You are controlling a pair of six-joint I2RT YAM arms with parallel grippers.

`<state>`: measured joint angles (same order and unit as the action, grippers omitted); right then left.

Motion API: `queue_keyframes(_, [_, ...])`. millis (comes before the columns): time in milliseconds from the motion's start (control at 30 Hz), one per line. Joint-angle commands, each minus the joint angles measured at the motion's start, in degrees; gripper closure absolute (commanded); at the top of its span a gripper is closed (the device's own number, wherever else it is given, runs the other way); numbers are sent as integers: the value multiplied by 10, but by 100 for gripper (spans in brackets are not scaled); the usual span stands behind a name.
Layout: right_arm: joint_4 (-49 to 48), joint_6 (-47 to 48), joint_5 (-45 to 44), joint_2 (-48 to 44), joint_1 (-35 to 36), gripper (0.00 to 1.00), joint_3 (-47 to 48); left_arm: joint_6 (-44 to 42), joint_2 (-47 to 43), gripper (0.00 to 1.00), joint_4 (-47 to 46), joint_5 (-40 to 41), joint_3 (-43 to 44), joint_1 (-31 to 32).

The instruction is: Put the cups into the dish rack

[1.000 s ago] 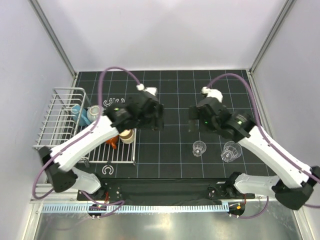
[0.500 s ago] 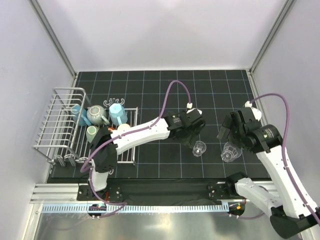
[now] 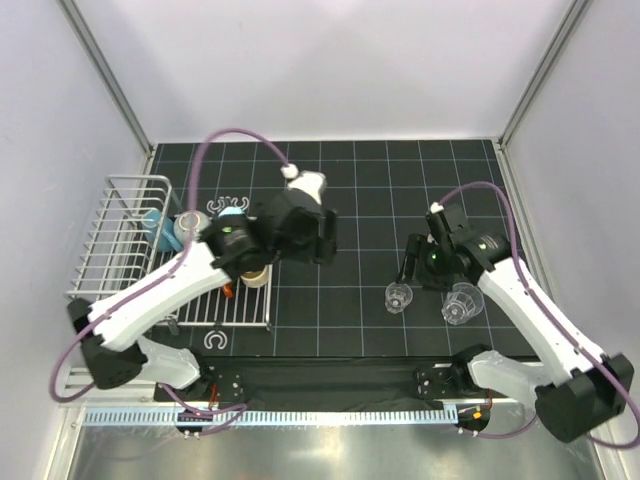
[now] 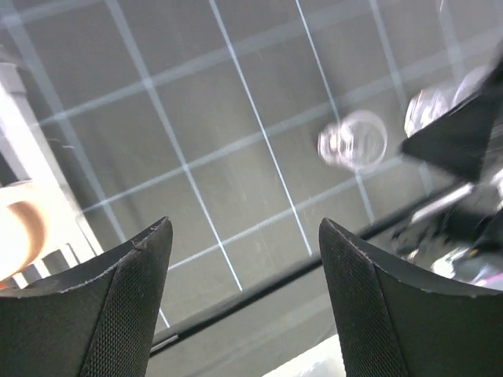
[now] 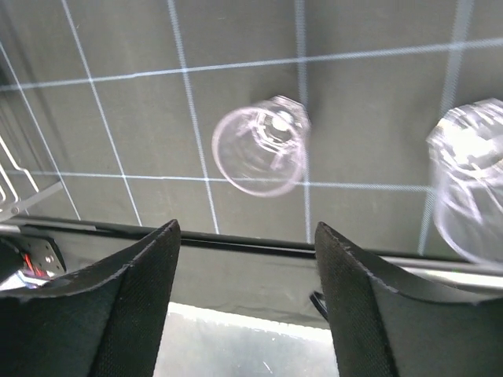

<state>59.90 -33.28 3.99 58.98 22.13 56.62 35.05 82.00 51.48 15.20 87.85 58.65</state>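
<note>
Two clear cups stand on the black grid mat near the front: one (image 3: 400,297) left of the other (image 3: 462,303). My right gripper (image 3: 408,265) hovers open just behind the left one, which shows as a clear cup (image 5: 262,147) beyond its empty gripper (image 5: 247,226); the second cup (image 5: 471,188) is to the right. My left gripper (image 3: 322,240) is open and empty mid-table, right of the dish rack (image 3: 130,250). In the left wrist view the gripper (image 4: 244,228) faces a clear cup (image 4: 352,141) far off. The rack holds a blue cup (image 3: 155,225), a grey cup (image 3: 186,228) and a tan-rimmed cup (image 3: 255,272).
The rack's flat slatted part (image 3: 250,305) lies beside the left arm's forearm. An orange piece (image 3: 229,287) shows on the slats. The mat's front edge and a metal rail (image 3: 320,415) run close in front of the clear cups. Grey walls enclose the table on three sides.
The left arm has pulled back from beside the left clear cup toward the rack. The right gripper has swung left, over that clear cup, and its jaws have narrowed a little.
</note>
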Motion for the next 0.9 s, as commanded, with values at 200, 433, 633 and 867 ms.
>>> queue_keyframes(200, [-121,15,38,111,61,42,-1,34,-142,16,-28,48,-31,-36])
queue_keyframes(433, [-101,12,-8,188,95,51,22,27,-155,20,-37,33,-28,-37])
queue_keyframes(633, [-107,-2,-53,213,127,51,6,23,-151,23,-47,15,-22,-38])
queue_keyframes(867, [-133,1,-66,259,127,82,-9,0,-123,22,7,0,44,-42])
